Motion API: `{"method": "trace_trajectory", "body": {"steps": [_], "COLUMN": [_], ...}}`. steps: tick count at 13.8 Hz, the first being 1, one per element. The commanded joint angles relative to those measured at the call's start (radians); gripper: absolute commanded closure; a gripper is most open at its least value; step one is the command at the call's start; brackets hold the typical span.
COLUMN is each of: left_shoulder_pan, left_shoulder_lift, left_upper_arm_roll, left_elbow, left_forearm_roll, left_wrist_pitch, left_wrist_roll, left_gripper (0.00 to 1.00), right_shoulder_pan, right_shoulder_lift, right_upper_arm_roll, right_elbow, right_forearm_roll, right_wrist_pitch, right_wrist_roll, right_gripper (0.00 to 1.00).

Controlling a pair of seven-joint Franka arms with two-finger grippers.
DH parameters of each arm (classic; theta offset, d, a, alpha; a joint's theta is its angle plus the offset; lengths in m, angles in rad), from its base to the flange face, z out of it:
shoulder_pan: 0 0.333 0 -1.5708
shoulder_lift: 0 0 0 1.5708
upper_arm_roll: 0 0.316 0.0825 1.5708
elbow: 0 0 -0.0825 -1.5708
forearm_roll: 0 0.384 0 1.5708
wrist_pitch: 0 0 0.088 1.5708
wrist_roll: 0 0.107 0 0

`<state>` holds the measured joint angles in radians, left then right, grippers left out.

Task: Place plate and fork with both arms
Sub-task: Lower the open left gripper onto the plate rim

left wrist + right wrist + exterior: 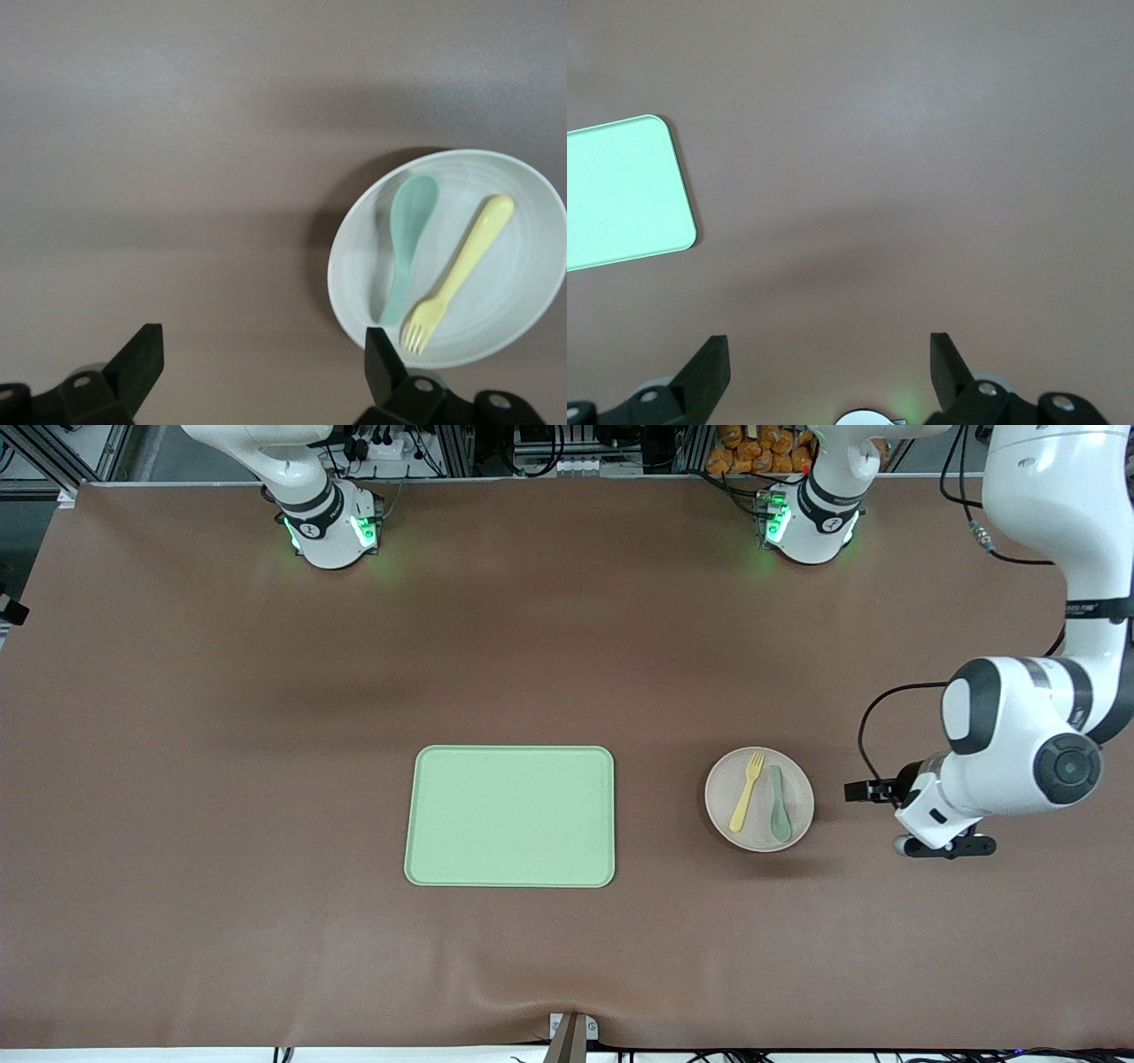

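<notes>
Nearest the front camera lies the rectangular light-green tray (510, 817), smooth and matte with rounded corners and a low raised rim, flat on the brown surface (266, 735), whose cloth-like covering shows soft ripples along its near edge. No writing can be read on the tray or on the things beside it.

Toward the left arm's end of the surface from the tray, and apart from it, sits the plate (802, 810), small, round, pale beige-pink, with a shallow rim and a dull plastic look. On it lie two utensils side by side, close together: the fork (747, 791), pale-yellow plastic with short tines pointing away from the front camera, and the spoon (779, 806), muted grey-green, on the side toward the left arm's end.

The left arm is bent at the elbow with its wrist tipped downward, and the left claw (264, 359) hangs over bare surface just beside the plate, its two black fingers spread wide with nothing between them. The right arm waits; only its base and lower links show in the front view. The right claw (829, 367) hovers high over bare surface near a corner of the tray, also spread wide and empty.
</notes>
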<state>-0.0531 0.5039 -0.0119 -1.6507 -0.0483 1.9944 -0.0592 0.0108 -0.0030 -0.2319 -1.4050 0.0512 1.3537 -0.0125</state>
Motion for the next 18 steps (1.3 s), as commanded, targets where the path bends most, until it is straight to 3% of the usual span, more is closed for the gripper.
{"method": "trace_trajectory", "body": {"steps": [1,6,11,18], "left_shoulder_pan": [-0.008,0.004,0.009,0.009], "left_shoulder_lift": [0.016,0.081,0.122,0.156], "left_upper_arm_roll": [-0.006,-0.034,-0.051,-0.059], "left_elbow": [-0.061,-0.061,-0.063,-0.066], "left_forearm_roll": [-0.021,-0.021,-0.054,-0.104], "left_wrist_pitch": [0.098,0.175,0.225,0.248], "left_wrist_roll": [0.018,0.019,0.03,0.073], "left_gripper": [0.0,0.0,0.22,0.31], "right_shoulder_pan": [-0.022,-0.018,-0.02,-0.02], "right_shoulder_lift": [0.006,0.006,0.006,0.006], "right_upper_arm_roll": [0.013,0.013,0.013,0.013], "right_elbow": [0.014,0.015,0.015,0.015], "right_forearm_roll": [0.012,0.012,0.013,0.013], "right_wrist_pitch": [-0.004,-0.004,-0.005,-0.005], "right_wrist_roll": [0.008,0.008,0.008,0.008], "right_gripper": [0.0,0.0,0.0,0.0]}}
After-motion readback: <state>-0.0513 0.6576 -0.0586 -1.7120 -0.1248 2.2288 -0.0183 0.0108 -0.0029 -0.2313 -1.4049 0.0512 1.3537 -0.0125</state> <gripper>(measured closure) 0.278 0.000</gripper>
